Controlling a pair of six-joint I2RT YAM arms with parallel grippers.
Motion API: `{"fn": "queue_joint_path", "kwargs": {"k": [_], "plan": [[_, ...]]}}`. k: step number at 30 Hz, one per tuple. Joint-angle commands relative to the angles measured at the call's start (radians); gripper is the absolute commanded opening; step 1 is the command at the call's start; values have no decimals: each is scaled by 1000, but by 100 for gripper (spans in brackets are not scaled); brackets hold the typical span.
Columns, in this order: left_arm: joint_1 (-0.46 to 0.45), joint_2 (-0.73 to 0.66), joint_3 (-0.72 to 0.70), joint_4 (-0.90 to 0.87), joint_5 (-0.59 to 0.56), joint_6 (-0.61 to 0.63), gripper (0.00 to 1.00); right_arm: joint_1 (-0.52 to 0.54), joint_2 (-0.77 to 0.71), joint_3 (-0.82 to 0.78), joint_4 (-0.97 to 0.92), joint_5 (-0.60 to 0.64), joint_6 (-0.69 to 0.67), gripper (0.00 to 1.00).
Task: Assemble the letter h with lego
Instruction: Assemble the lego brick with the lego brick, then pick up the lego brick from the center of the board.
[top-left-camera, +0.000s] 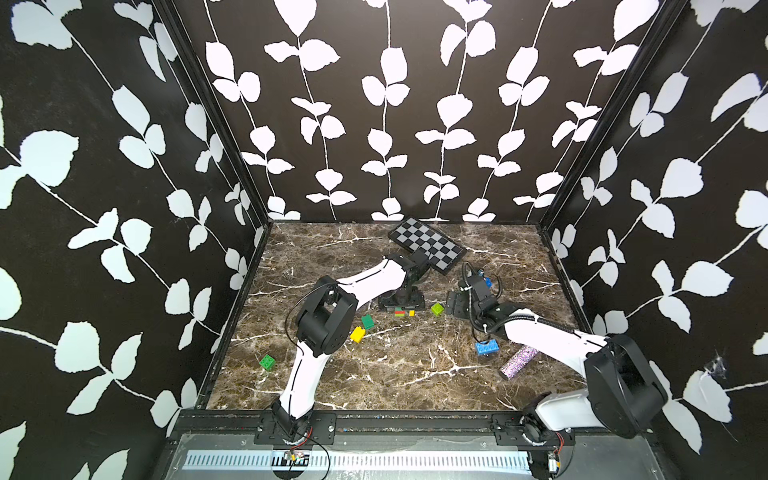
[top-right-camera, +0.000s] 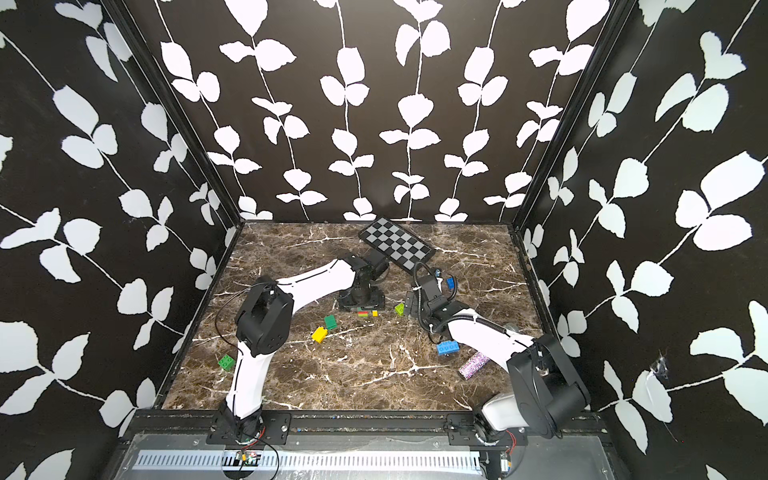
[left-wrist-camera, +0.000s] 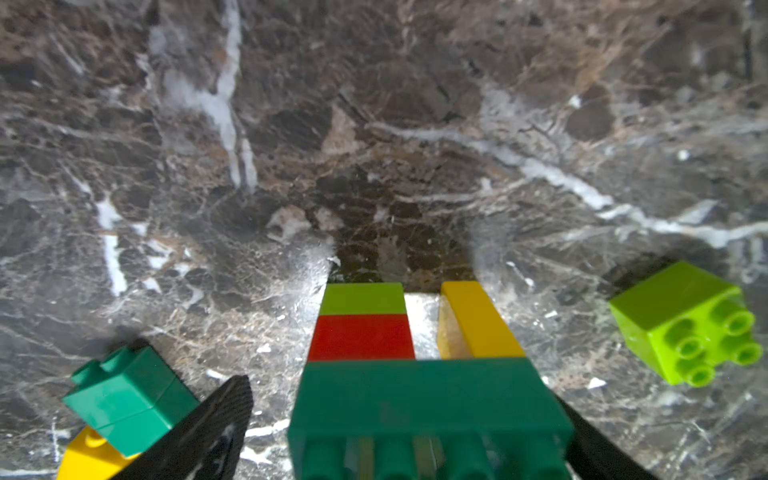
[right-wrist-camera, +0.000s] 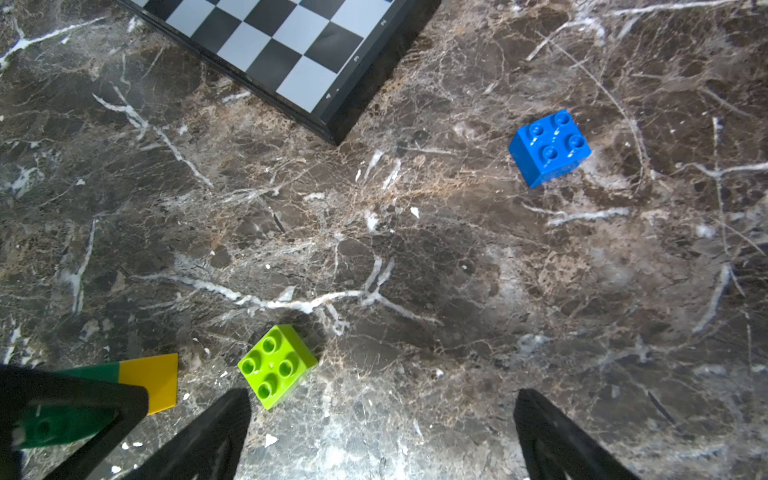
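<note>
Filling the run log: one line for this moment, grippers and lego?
left gripper: open, straddling joined lego piece | right gripper: open, empty | loose nearby: lime brick, blue brick

No legible text or markings

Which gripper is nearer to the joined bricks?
Left. The left gripper is open, straddling the joined bricks; the right gripper is apart from them, beside the lime brick.
</note>
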Motion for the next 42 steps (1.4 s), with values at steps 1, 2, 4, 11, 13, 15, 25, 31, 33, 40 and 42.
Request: {"fn": "queue_joint_path", "kwargs": {"k": [1, 2, 4, 11, 13, 15, 25, 31, 33, 40, 42], "plan": [[5, -144, -17, 0, -5, 38, 99, 6, -32, -1, -8, 40, 14, 99], [4, -166, -32, 13, 4, 46, 99, 6, -35, -1, -12, 44, 14, 99], [4, -225, -83, 63, 36, 68, 99, 3, -41, -1, -23, 58, 17, 99], [3, -493, -359, 252, 21, 187, 99, -16, -2, 6, -4, -6, 0, 94], [3, -602, -497, 361, -33, 205, 99, -17, 40, 33, -9, -61, -19, 91], [5, -695, -596, 403, -109, 210, 99, -17, 74, 63, -14, -117, -56, 86], [94, -945, -877, 453, -339, 133, 99, 6, 263, 203, -105, -243, -181, 73], [164, -1050, -996, 558, -445, 122, 99, 33, 362, 286, -171, -256, -252, 72], [167, -1072, -1020, 588, -483, 134, 99, 37, 396, 311, -192, -258, -259, 69], [166, -1109, -1055, 676, -521, 220, 99, 47, 421, 330, -204, -211, -284, 66], [166, -1102, -1057, 695, -522, 261, 99, 47, 429, 332, -205, -210, -285, 65]]}}
